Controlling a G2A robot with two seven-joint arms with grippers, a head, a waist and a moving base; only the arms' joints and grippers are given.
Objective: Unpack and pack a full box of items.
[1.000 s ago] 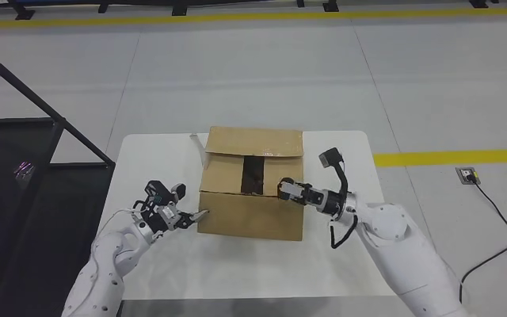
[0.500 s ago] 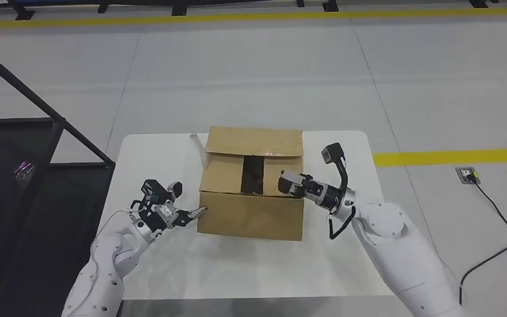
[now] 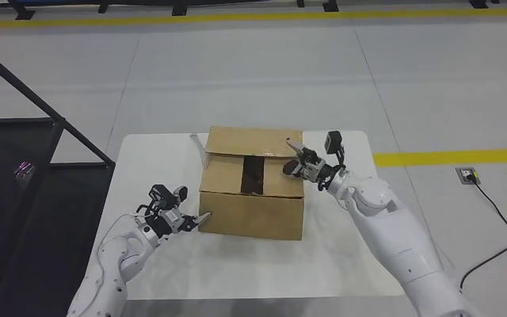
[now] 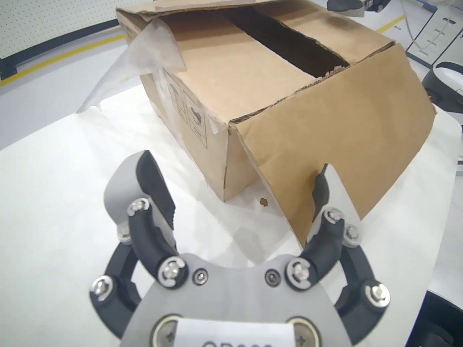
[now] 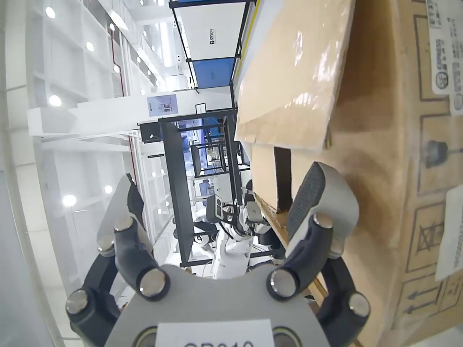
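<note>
Flanking one box (image 3: 252, 184), two spread grippers (image 3: 195, 218) (image 3: 290, 156)

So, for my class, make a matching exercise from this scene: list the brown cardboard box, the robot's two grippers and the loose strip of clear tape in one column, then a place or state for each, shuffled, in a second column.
Column one
1. brown cardboard box
2. left gripper
3. right gripper
4. clear tape strip

Column two
a. open, up at the box's top edge
b. hangs loose off a top corner of the box
c. open, low beside the box's hanging front flap
d. stands on the white table, with a dark gap between its top flaps

Pairs: 1-d, 2-c, 3-a, 4-b
</note>
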